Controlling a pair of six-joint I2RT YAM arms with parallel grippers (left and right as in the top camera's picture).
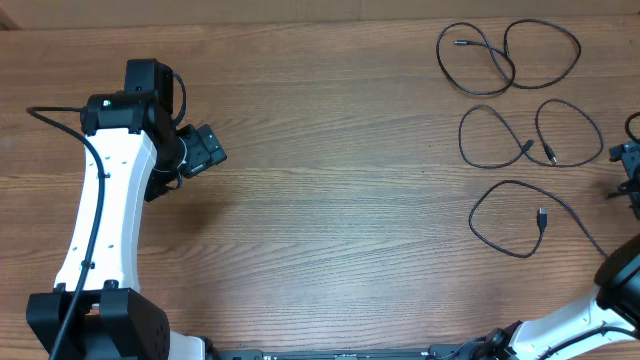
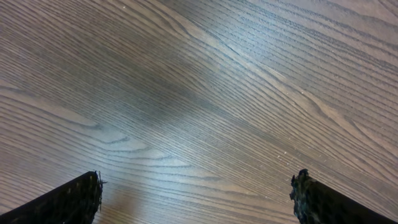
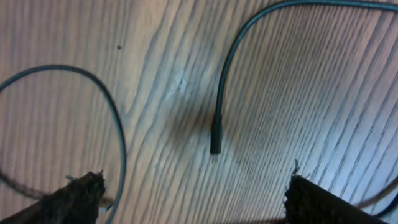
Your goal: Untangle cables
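The wooden counter (image 1: 330,200) carries only the cables (image 1: 528,147) and the two arms. The left arm (image 1: 105,200), white with black joints and a thick black wire (image 1: 92,160) along it, stands at the left side, well apart from the cables. Its left tool (image 1: 205,150) hangs over bare wood with the two fingers (image 2: 68,202) wide apart and nothing between them. The right arm (image 1: 600,315) comes in from the lower right corner. The right tool (image 1: 630,170) is at the right edge, just beside the cables, and nothing lies between it and them.

The three cables lie separate in the upper right part of the counter, one under the other in the overhead view, and they do not touch. The top cable (image 1: 511,72) makes two loops side by side, spread left to right, and its plug points left. The middle cable (image 1: 528,147) also makes two loops side by side. The lower cable (image 1: 541,222) makes one loop, with a tail that runs down-right toward the right arm.

In the right wrist view the right tool (image 3: 194,180) is spread open and holds nothing. A plug end (image 3: 216,140) points toward it, and a cable loop (image 3: 118,124) passes near the left finger (image 3: 74,199). Which cables these are, I cannot tell.
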